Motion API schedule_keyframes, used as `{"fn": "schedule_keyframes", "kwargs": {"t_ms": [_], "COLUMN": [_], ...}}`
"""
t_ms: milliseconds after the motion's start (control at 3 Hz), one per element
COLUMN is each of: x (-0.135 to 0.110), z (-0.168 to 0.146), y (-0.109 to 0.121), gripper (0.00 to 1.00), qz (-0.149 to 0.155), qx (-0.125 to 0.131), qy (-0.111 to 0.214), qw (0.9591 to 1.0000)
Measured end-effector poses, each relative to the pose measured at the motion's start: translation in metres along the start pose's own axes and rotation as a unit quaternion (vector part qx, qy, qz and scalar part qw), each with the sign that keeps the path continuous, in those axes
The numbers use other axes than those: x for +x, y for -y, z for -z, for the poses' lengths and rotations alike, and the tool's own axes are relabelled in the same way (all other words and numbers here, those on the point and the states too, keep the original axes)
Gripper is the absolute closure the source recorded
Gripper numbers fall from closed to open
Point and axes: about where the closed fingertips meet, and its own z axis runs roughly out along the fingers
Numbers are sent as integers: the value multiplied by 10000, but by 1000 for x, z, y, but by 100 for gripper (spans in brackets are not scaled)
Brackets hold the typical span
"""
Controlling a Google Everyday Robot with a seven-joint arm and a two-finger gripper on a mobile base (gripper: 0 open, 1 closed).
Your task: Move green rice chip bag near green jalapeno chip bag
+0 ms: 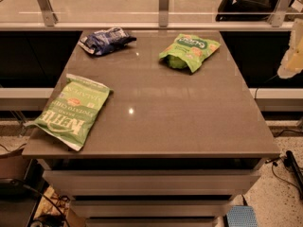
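The green rice chip bag (190, 51) is small and bright green, and lies at the far right of the grey table (170, 112). The green jalapeno chip bag (71, 110), large and light green with white "Kettle" lettering, lies flat at the near left, overhanging the left edge a little. The two bags are well apart. My gripper (293, 56) shows only as a pale blurred shape at the right edge of the view, off the table's right side, to the right of the rice chip bag and touching nothing.
A dark blue bag (106, 40) lies at the far left of the table. A rail with metal posts (164, 6) runs behind the table. Drawer fronts (151, 181) sit below the top. Cables (293, 167) lie on the floor at right.
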Motion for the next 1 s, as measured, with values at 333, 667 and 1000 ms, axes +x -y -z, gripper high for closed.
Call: {"fn": "schedule_keyframes", "kwargs": {"t_ms": [333, 667, 1000], "x": [-5, -17, -22], "z": [-9, -20, -32], "y": [14, 23, 31], "gripper": [0, 0, 0], "qz": [112, 204, 313], "qx": [119, 346, 462], "qy": [-209, -713, -1247], "qw": [9996, 9966, 9906]}}
